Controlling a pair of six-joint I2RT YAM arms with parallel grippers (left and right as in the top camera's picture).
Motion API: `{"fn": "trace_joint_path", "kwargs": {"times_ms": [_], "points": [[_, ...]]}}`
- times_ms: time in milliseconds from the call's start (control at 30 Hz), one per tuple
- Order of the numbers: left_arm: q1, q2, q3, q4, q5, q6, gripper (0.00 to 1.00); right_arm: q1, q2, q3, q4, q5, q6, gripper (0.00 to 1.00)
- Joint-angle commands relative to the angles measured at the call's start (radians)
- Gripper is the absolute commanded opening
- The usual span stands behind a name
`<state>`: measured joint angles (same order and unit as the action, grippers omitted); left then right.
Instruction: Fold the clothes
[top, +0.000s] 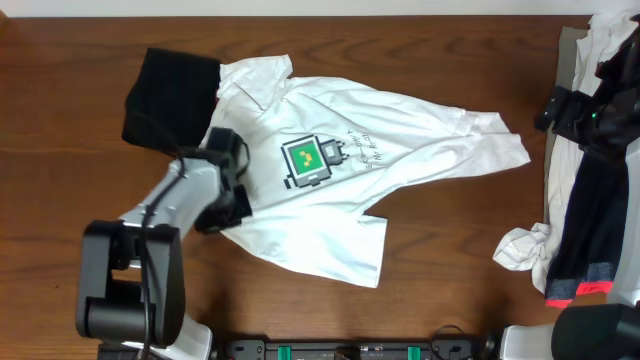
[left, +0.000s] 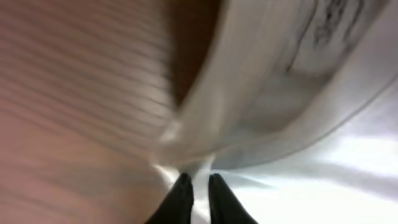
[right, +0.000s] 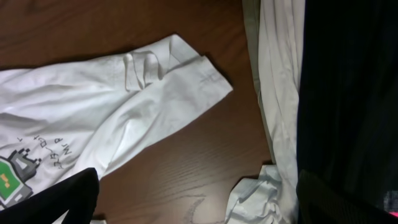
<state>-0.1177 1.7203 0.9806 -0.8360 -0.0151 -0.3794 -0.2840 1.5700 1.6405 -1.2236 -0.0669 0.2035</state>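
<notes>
Table (top: 60, 120): dark brown wood, under everything.

White T-shirt (top: 420, 140): spread across the middle of the table, front up, somewhat rumpled, lying aslant. One sleeve reaches toward the right side. The hem corner nearest me is turned over.

Heap of clothes (top: 590, 230): along the right edge, black and white pieces mixed. A crumpled white piece (top: 525, 248) spills off its near left corner. Apart from the T-shirt, bare wood between them.

Black garment (top: 170, 90): far left, folded into a square, touching the T-shirt's upper left edge.

My left arm (top: 160, 210): reaches in from the near left, and my left gripper (left: 196, 183) is at the shirt's left edge. Its fingertips (left: 181, 190) are nearly together, with only a thin slit between them and pale cloth right at them. The wrist view is blurred; I cannot tell whether they pinch the cloth.

My right gripper (right: 198, 180): above the gap between sleeve and heap, spread wide, nothing between the fingers.

Chest print (top: 310, 163): a green-and-grey pixel robot, small text beside it.
</notes>
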Motion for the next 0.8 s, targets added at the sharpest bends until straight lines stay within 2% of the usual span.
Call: {"fn": "trace_joint_path", "kwargs": {"times_ms": [0, 33, 67, 133, 333, 367, 433, 500, 633, 767], "points": [[0.031, 0.002, 0.14, -0.072, -0.031, 0.046, 0.17, -0.005, 0.007, -0.002, -0.002, 0.003, -0.01, 0.99], [0.035, -0.002, 0.179, -0.108, -0.03, 0.046, 0.17, -0.005, 0.007, -0.002, -0.002, 0.003, -0.01, 0.99], [0.035, -0.005, 0.222, -0.149, -0.03, 0.046, 0.23, -0.005, 0.007, -0.002, -0.002, 0.003, -0.01, 0.99], [0.033, -0.017, 0.276, -0.208, -0.023, 0.046, 0.27, -0.005, 0.007, -0.002, -0.002, 0.003, -0.01, 0.99], [0.001, -0.043, 0.278, -0.296, 0.138, 0.047, 0.27, -0.005, 0.007, -0.002, -0.002, 0.003, -0.01, 0.99], [-0.008, -0.043, 0.272, -0.304, 0.138, 0.047, 0.26, -0.005, 0.007, -0.002, -0.002, 0.003, -0.01, 0.99], [-0.029, -0.043, 0.254, -0.308, 0.139, 0.046, 0.14, -0.005, 0.007, -0.002, -0.002, 0.003, -0.01, 0.99], [-0.054, -0.043, 0.229, -0.307, 0.14, 0.041, 0.08, -0.005, 0.007, -0.002, -0.002, 0.003, -0.01, 0.99], [-0.111, -0.043, 0.171, -0.299, 0.203, 0.038, 0.07, -0.005, 0.007, -0.002, -0.002, 0.003, -0.01, 0.99], [-0.185, -0.043, 0.089, -0.213, 0.266, 0.023, 0.06, -0.005, 0.007, -0.002, -0.002, 0.003, -0.01, 0.99]]}}
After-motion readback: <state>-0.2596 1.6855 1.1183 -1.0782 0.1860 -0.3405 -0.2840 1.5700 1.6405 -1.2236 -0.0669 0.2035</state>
